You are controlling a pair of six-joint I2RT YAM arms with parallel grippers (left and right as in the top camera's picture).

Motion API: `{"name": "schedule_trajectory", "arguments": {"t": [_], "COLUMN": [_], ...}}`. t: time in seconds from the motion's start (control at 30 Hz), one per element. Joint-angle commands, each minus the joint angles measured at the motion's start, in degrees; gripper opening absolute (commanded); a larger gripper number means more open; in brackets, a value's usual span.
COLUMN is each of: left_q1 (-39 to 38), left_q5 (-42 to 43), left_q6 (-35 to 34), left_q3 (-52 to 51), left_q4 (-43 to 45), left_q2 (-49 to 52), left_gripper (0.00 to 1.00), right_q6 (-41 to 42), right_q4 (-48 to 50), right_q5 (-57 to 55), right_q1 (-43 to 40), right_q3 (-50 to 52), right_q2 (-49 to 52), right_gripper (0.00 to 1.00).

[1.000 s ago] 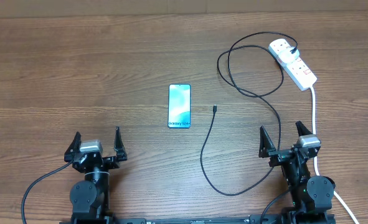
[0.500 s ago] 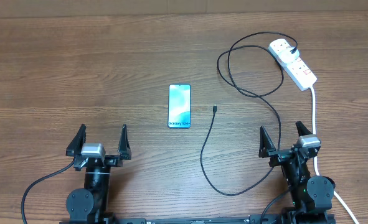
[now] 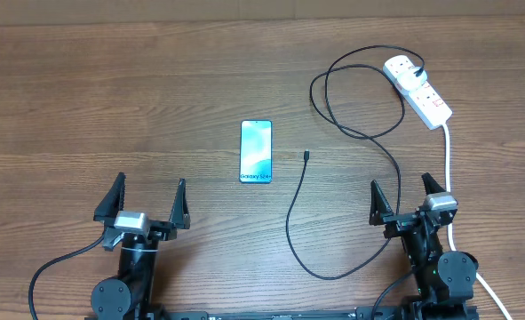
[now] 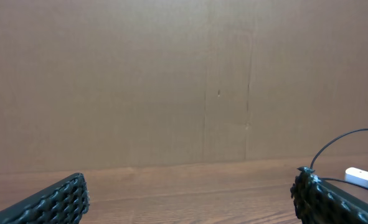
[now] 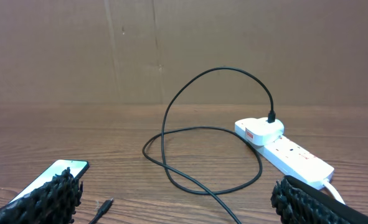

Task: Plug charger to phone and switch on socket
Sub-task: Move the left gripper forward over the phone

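Wood-grain table [image 3: 84, 80] all round: the charger [image 3: 289, 220] rests its plug tip [image 3: 306, 156] at ten o'clock from the right gripper [image 3: 400, 187], the nearer arm. The tip's axis runs twelve-to-six, and it lies near the phone [image 3: 256, 151], at its three o'clock. Right gripper and left gripper [image 3: 151, 185] both gape wide, holding nothing.

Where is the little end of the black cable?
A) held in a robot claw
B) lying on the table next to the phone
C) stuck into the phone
B: the small tip of the charger lies on the table beside the phone, with a gap between them.
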State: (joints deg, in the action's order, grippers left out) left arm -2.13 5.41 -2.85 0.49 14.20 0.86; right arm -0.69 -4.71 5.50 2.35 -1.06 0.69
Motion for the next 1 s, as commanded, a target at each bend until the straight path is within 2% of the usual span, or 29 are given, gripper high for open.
{"name": "schedule_trajectory", "arguments": {"t": [0.0, 0.73, 0.87, 0.97], "left_q1": [0.26, 0.26, 0.26, 0.26], "left_q5": [0.83, 0.61, 0.61, 0.63], "left_q6": [-0.59, -0.57, -0.13, 3.17], "left_q3": [0.76, 2.91, 13.05, 25.64], "left_q4": [0.22, -0.09, -12.70, -25.66], "left_q2": [-0.57, -0.57, 2.12, 10.43], "left_gripper": [1.00, 1.00, 1.00, 1.00], "right_q6": [-0.24, -0.24, -0.24, -0.24], "right_q4": [0.24, 0.24, 0.24, 0.24], "right_q5": [-0.76, -0.76, -0.76, -0.76], "right_q1": [0.22, 0.22, 0.22, 0.22], "right_q3": [0.59, 0.59, 0.59, 0.59], "right_q2": [-0.52, -0.52, -0.52, -0.52], "right_gripper": [1.00, 1.00, 1.00, 1.00]}}
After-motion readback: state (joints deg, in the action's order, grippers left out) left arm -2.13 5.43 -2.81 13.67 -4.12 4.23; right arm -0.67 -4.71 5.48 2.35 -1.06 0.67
